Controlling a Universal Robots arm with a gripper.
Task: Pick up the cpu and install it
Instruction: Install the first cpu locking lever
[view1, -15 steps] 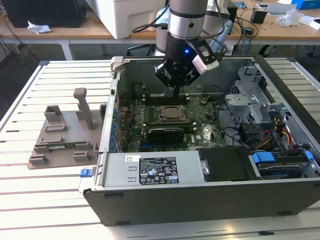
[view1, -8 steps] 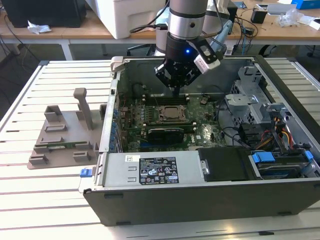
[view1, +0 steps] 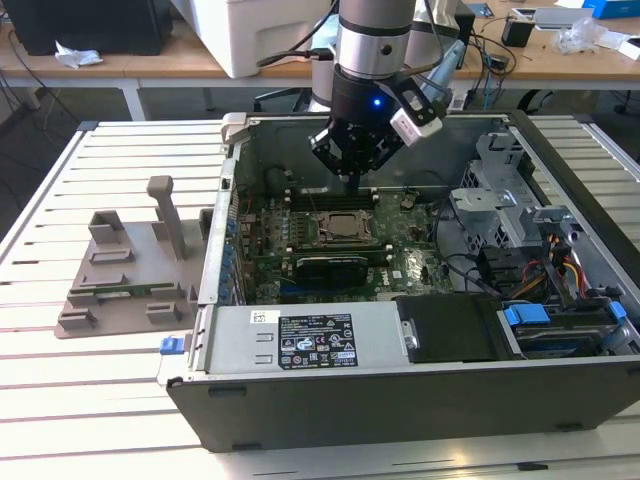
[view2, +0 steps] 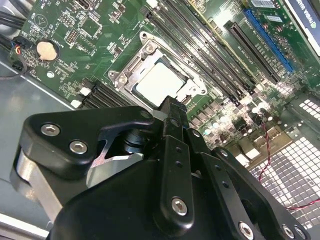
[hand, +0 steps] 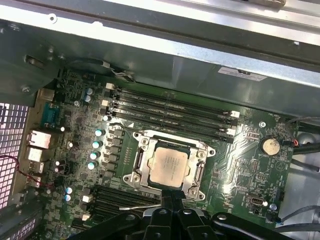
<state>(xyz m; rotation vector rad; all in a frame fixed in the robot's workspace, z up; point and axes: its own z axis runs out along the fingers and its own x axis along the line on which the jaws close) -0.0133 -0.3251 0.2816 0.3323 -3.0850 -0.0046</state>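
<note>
The cpu (view1: 345, 226) lies flat in the motherboard socket, its silver top showing in both wrist views (view2: 159, 82) (hand: 170, 165). The metal socket frame (hand: 142, 150) surrounds it and lies closed around the chip. My gripper (view1: 352, 180) hangs inside the computer case, just above the socket and slightly off the chip's edge. Its two black fingers are pressed together at the tip (view2: 172, 103) (hand: 171, 196), with nothing between them. The fingertip does not touch the chip.
The open computer case (view1: 330, 345) lies on a white slatted table (view1: 90, 400). A grey plastic holder tray (view1: 120, 270) stands at the exterior view's left. Memory slots (hand: 170, 112), a coin battery (hand: 270, 145) and drive cages with cables (view1: 540, 260) ring the socket.
</note>
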